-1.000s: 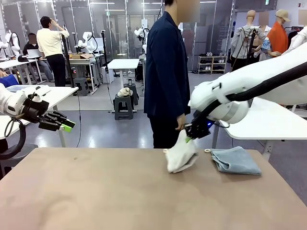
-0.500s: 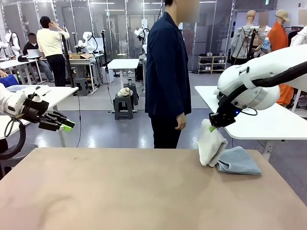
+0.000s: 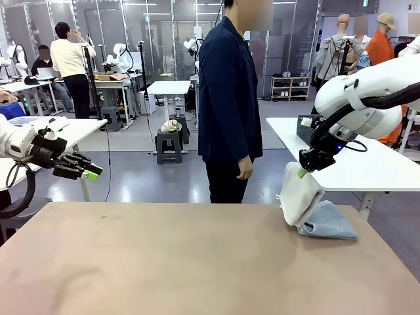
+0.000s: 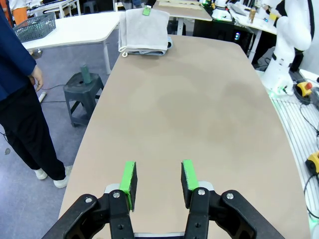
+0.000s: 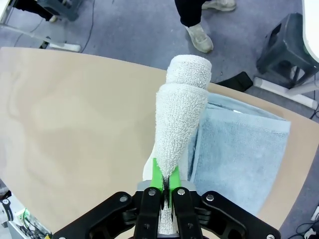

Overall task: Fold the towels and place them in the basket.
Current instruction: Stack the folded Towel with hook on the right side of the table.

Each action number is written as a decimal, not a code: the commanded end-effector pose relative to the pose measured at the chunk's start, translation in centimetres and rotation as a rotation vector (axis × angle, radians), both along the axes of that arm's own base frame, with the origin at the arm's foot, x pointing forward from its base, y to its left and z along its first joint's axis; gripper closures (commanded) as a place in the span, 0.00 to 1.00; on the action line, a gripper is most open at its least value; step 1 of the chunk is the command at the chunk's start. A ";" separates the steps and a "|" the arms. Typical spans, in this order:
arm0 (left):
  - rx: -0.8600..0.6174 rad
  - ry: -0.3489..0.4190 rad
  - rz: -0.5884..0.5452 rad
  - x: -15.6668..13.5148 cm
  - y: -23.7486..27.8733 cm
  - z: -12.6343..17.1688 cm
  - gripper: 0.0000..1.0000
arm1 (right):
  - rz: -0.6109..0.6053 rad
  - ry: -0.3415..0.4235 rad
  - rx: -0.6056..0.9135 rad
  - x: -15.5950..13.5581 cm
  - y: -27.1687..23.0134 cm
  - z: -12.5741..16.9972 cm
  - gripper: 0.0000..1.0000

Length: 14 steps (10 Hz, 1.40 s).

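Towels are our concern here: the cream towel (image 3: pixel 299 193) hangs folded from our right claw (image 3: pixel 303 172), which is clenched tight on its top edge, and its lower end touches the grey-blue towel (image 3: pixel 328 221) lying folded at the table's (image 3: pixel 164 262) far right corner. From the right wrist we see the cream cloth (image 5: pixel 180 114) draped down over the near edge of the blue one (image 5: pixel 239 149). Our left claw (image 3: pixel 92 173) hovers off the table's left side, released and holding nothing, pads (image 4: pixel 128 179) apart. The basket (image 3: pixel 307 129) sits on a separate white table beyond the right arm — near, yet not under the cloth.

We judge the risks so. The grip is only a pinch on a thin edge, so a quick swing could let the fold open or the cloth slip out. Dragging the hanging end across the blue towel could rumple it or pull it off the corner — it lies close to the edge.
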<state>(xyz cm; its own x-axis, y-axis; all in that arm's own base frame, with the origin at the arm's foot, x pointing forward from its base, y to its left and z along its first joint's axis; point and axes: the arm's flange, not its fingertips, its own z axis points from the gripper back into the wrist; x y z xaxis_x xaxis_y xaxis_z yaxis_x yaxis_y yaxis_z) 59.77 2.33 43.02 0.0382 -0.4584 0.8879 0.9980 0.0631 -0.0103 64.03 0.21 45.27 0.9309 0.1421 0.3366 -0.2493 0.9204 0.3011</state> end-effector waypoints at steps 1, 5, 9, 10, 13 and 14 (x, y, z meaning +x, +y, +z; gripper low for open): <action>0.007 -0.003 -0.009 -0.1 -0.1 0.1 0.52 | 0.007 -0.006 0.000 -0.1 0.6 0.1 0.95; 0.007 -0.003 -0.009 -0.1 -0.1 0.1 0.52 | 0.007 -0.006 0.000 -0.1 0.6 0.1 0.95; 0.007 -0.003 -0.009 -0.1 -0.1 0.1 0.52 | 0.080 0.040 -0.010 1.1 -2.2 -0.9 0.94; 0.007 -0.003 -0.009 -0.1 -0.1 0.1 0.52 | 0.082 0.066 0.008 1.7 -4.0 -1.3 0.94; 0.007 -0.003 -0.009 -0.1 -0.1 0.1 0.52 | 0.143 0.136 0.080 3.3 -8.6 -3.3 0.94; 0.007 -0.003 -0.009 -0.1 -0.1 0.1 0.52 | 0.147 0.147 0.103 3.9 -9.7 -4.1 0.94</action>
